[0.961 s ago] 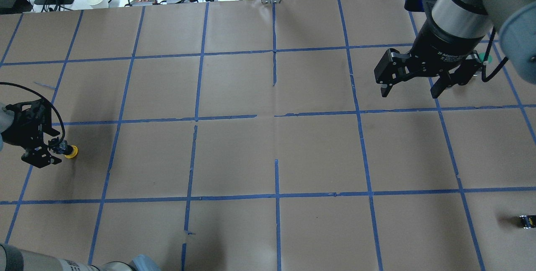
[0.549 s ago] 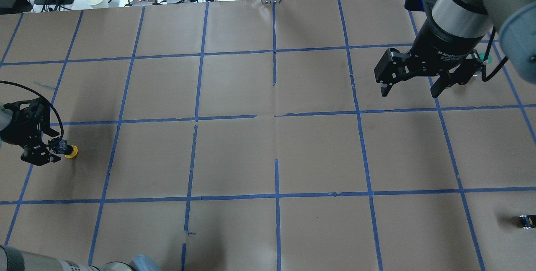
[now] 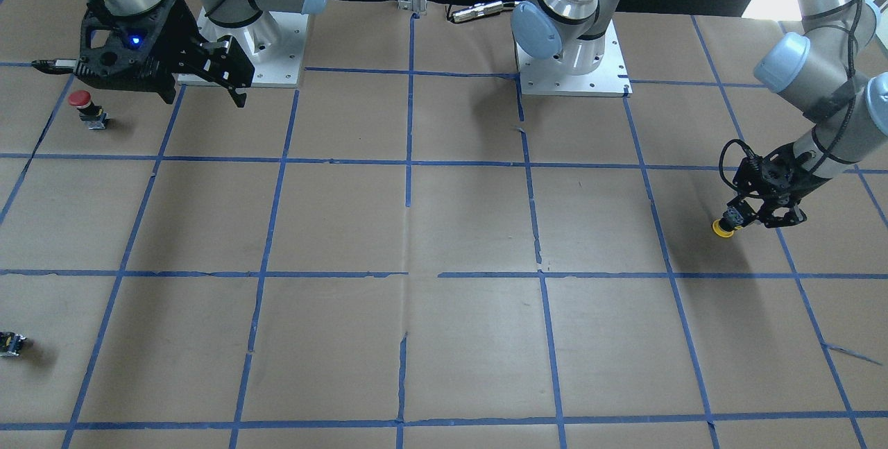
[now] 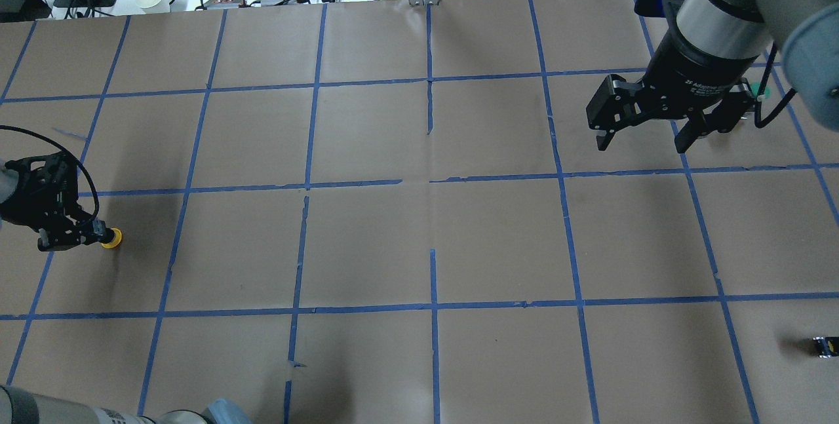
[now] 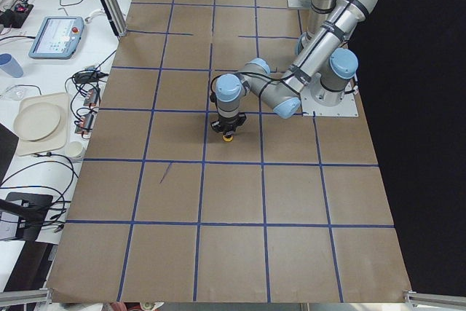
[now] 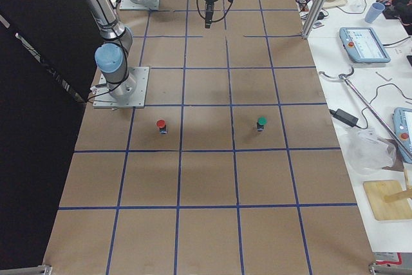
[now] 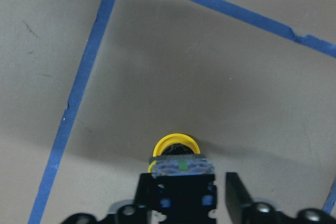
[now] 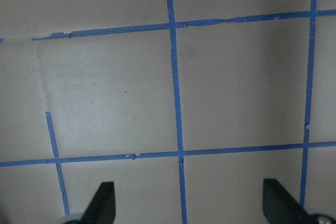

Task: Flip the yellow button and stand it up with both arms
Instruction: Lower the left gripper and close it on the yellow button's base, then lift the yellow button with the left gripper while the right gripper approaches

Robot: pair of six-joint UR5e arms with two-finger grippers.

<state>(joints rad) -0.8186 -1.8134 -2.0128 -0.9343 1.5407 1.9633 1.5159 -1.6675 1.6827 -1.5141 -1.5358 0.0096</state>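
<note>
The yellow button (image 4: 113,238) stands upside down at the table's left edge, its cap pointing away from my left gripper (image 4: 84,236). In the left wrist view the yellow cap (image 7: 176,145) rests on the paper and the black and grey base sits between the jaws. One finger is against the base. A narrow gap shows between the base and the other finger (image 7: 237,192), but this gripper has closed onto the button. In the front view the yellow button (image 3: 723,228) is at the right. My right gripper (image 4: 645,141) hangs open and empty over the far right of the table.
A red-capped button (image 3: 82,99) stands below the right gripper. A green-capped button (image 6: 261,122) stands further out on that side. The red-capped button's black base shows near the right edge of the top view. Blue tape lines grid the brown paper. Cables and plates lie past the far edge.
My left gripper's fingers have narrowed in around the button's base. The button has stayed in place. The right gripper has barely moved.
</note>
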